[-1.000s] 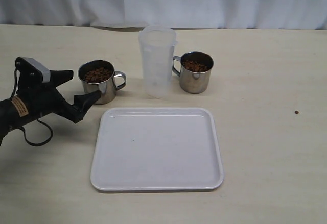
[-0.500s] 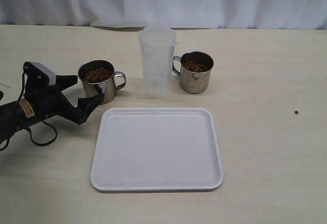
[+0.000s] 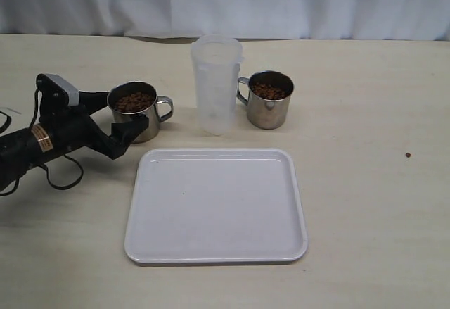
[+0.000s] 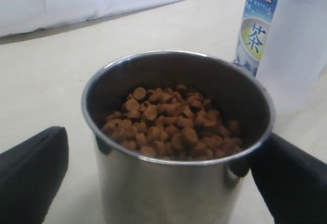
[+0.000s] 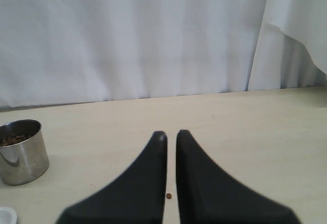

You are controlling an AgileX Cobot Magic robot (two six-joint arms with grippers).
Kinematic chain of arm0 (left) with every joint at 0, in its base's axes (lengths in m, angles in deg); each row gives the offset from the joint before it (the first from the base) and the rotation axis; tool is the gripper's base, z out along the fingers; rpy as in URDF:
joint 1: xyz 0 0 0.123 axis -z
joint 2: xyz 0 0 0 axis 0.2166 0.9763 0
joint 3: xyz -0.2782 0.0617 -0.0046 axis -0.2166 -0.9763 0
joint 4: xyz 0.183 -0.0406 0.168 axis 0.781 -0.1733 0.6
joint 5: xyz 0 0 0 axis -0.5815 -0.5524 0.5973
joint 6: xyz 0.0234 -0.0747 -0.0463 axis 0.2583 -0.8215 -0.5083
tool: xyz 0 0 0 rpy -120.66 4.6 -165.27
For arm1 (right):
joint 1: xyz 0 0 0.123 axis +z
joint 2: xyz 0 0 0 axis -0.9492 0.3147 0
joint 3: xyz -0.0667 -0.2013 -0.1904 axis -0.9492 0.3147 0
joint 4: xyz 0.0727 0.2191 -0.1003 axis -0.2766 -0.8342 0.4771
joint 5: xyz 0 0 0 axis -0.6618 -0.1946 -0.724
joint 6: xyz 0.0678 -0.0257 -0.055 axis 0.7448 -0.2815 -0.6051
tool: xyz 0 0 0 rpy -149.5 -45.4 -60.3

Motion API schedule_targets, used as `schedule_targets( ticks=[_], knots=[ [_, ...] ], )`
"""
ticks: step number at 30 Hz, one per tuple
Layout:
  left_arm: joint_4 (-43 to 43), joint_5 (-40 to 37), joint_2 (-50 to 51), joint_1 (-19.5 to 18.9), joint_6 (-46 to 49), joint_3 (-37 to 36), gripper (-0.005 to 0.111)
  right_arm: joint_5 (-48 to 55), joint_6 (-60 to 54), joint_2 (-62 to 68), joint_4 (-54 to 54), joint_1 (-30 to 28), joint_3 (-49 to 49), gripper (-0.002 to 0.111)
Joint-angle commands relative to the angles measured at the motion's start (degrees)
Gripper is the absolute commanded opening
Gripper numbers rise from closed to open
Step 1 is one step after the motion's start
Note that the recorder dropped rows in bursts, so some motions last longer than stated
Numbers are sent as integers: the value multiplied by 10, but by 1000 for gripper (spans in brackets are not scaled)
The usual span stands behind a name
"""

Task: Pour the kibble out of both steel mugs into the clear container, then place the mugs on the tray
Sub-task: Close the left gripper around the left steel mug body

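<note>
Zero of four steps done: no pour made, no mug on the tray (image 3: pixel 218 207). Kibble (image 3: pixel 133 102) heaped in both steel mugs, left mug (image 3: pixel 150 115) and right mug (image 3: pixel 267 115), flanking the clear container (image 3: pixel 216 84) behind the tray. Left gripper (image 3: pixel 119 115) spread wide, straddling the left mug, not yet closed on it. Right gripper (image 5: pixel 171 137) clenched on nothing, away from the right mug.

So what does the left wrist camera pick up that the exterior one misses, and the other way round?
Only the left wrist view: the blue printed label on the clear container. Only the exterior view: the white tray, the second mug right of the container, and a stray pellet on the table. Both: the first mug, full of kibble and flanked by the open left tool.
</note>
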Motion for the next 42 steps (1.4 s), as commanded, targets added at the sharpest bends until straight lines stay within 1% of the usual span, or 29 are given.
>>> schedule_targets(
  ticks=[1,6,12,16,22,30,38,42],
  knots=[
    [0,2,23,1,-9,22,82,-2,-2,-2,-2,-4,3,5],
    [12,0,26,1,-9,41,82,-2,-2,-2,-2,-4,3,5],
    [6,0,27,6,-9,42,82,-2,-2,-2,-2,-4,3,5],
    [-2,5,27,22,-3,45,82,-2,-2,-2,-2,-4,3,5],
    [-11,-7,36,45,-3,71,82,-2,-2,-2,-2,-4,3,5],
    [-11,-12,56,45,-3,89,82,-2,-2,-2,-2,-4,3,5],
    [-11,-11,59,45,-2,89,82,-2,-2,-2,-2,-4,3,5],
    [-11,6,59,45,-3,89,82,-2,-2,-2,-2,-4,3,5]
  ],
)
